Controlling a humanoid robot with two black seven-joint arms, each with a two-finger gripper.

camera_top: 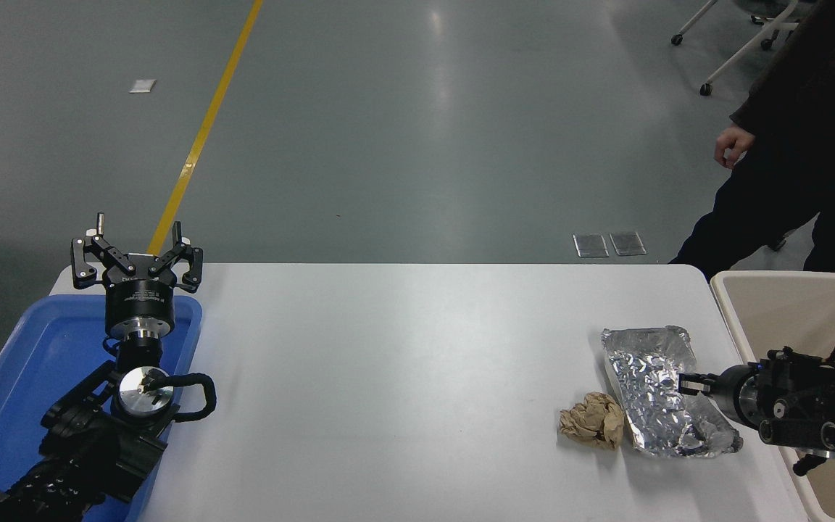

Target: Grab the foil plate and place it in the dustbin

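Note:
The foil plate (653,388), shiny and crinkled, lies near the table's right end. My right gripper (686,383) comes in from the right edge, and its fingers are closed on the plate's right rim. The plate's far end looks slightly raised and turned. The beige dustbin (723,293) stands just right of the table, behind and under my right arm. My left gripper (138,233) is parked open, pointing level and away, at the far corner of a blue tray on the left.
A crumpled brown paper ball (593,420) touches the plate's left side. The blue tray (19,362) sits at the table's left end. A person in dark clothes (802,167) stands at the far right, one hand (729,147) hanging beyond the bin.

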